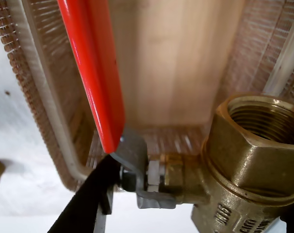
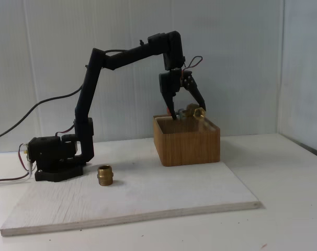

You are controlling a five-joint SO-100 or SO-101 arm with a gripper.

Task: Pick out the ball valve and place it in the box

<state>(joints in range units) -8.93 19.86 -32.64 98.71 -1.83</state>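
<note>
Directly over the box, the hand grips the ball valve just above the rim. Pick-up and carry appear complete; lowering and release remain.

The valve has a yellow brass body, a grey metal stem and a glossy red handle, and the box is light brown wood with fine ribbed lines down its sides and a pale, plain floor. The arm and its gripper are black, with thin red wires. A brass fitting lies on a whitish board, before a pale grey wall.
</note>
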